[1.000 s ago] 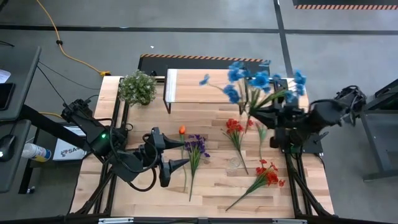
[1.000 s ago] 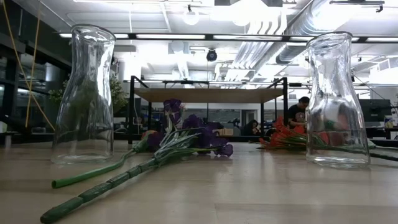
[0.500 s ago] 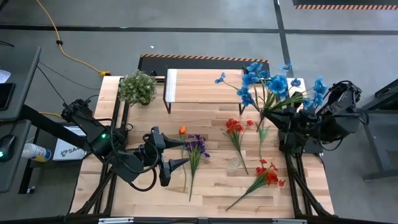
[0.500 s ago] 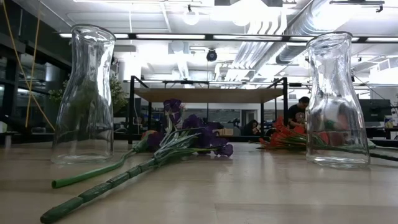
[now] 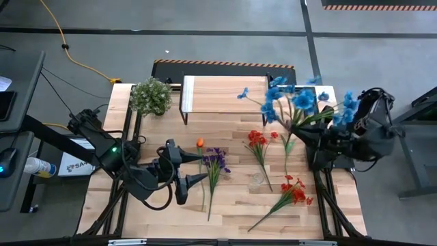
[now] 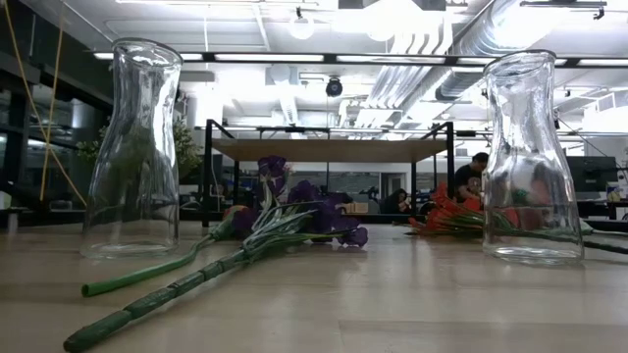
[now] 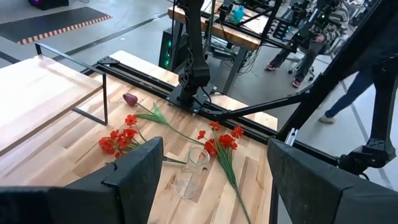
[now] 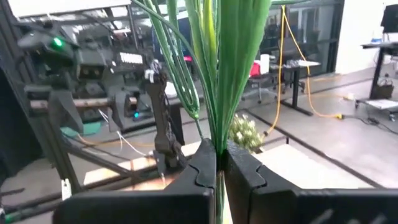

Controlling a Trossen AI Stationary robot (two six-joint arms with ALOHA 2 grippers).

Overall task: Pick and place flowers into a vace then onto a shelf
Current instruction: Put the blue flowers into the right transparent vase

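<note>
Clamping our right gripper (image 8: 219, 163) tight on the green stems of the blue flowers (image 5: 295, 102), we hold the bunch lifted off the table (image 5: 232, 198) at its right side, the fingers (image 8: 200, 169) pressed against the stems from both sides. Those stems run up from between the fingers, and the blue blooms fan out above the right end of the shelf (image 5: 218, 93), whose wooden top sits at the back of the table. Our left gripper (image 5: 193, 166) waits wide open and grasping nothing over the table's left half, just beside the orange tulip (image 5: 200, 143) and the purple flowers (image 5: 216, 162) lying flat. Red flowers (image 5: 257, 141) lie mid-table, with a second red bunch (image 5: 293, 190) nearer the front; between them stands a clear glass vase (image 7: 190, 170), and the dark red tulip (image 7: 129, 99) lies by the shelf.
</note>
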